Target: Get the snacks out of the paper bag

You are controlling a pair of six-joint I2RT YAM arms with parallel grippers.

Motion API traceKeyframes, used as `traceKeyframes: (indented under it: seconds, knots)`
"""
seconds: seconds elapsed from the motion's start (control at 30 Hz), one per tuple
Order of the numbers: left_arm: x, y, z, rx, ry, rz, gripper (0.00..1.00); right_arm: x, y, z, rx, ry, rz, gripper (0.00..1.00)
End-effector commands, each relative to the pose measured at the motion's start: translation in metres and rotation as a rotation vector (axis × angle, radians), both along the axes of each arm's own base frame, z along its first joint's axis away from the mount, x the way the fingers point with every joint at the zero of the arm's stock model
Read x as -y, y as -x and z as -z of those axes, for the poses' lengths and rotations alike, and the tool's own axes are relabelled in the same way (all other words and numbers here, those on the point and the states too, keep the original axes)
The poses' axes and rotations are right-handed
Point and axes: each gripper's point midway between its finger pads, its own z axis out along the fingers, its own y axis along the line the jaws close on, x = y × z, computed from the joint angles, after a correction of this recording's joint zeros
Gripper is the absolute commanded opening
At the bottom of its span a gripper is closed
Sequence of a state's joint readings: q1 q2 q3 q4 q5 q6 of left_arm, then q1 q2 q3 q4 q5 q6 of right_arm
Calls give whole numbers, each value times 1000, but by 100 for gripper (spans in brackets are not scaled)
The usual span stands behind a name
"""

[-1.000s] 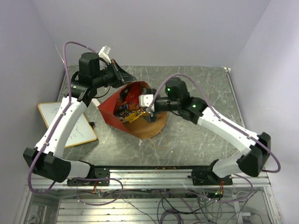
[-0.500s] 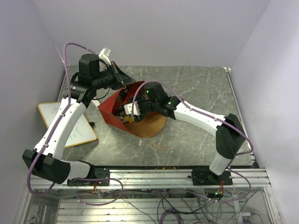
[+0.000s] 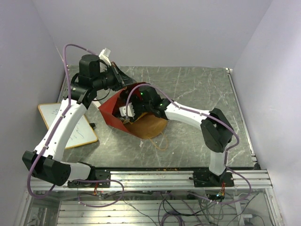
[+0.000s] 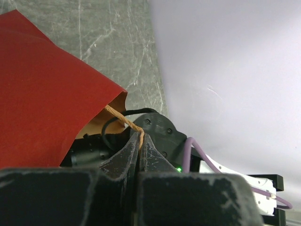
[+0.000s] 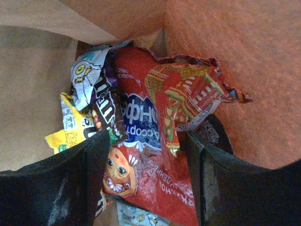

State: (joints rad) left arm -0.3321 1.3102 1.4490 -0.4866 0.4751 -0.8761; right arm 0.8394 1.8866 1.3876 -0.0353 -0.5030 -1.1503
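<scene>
Right wrist view looks down into the paper bag (image 5: 207, 56), whose inner walls show brown on the left and orange-red on the right. The snacks lie in a heap at its bottom. One large red chip bag (image 5: 141, 117) fills the middle. It is crinkly and glossy, with a blue logo, a cartoon face and a torn, jagged top edge. Four small packets crowd its left side: a pale blue one (image 5: 87, 70), a brown one (image 5: 109, 115), a yellow one (image 5: 70, 129) and a sliver of purple (image 5: 107, 75) between the pale blue and the red. A fifth, pale packet (image 5: 136, 217) peeks out at the lower edge. The right gripper (image 5: 146, 146) hangs over the chip bag with its two fingers spread wide, one on each side. Whether they touch it cannot be told.

In the left wrist view, the left gripper (image 4: 140, 143) has its fingers pressed together on one thin brown handle (image 4: 120, 117) of the bag, beside a red outer panel.

From the top external camera, the single bag (image 3: 110, 110) sits mouth-up on the grey table (image 3: 202, 89). The right gripper (image 3: 127, 113) is inside the mouth and the left gripper (image 3: 123, 81) is at the far rim. A second handle loop (image 3: 162, 142) lies on the table. One whiteboard (image 3: 70, 129) lies to the left.
</scene>
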Motion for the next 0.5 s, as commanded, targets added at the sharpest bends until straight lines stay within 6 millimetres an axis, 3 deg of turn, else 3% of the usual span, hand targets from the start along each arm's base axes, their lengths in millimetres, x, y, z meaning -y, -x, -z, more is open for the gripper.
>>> traceKeyframes:
  seconds: [0.0,0.13,0.27,0.47]
  knots:
    - [0,10,-15,23,17,2,7,-15,-17,-7,73,-34,-3,64]
    - [-1,11,-15,20,2,0,7,-23,-26,-1,63,-69,29,57]
    - [-3,12,-15,14,-20,4,7,-20,-26,10,34,-46,47,32]
    - [-10,13,-18,37,-38,-15,7,-8,-10,-14,-9,-84,64,5]
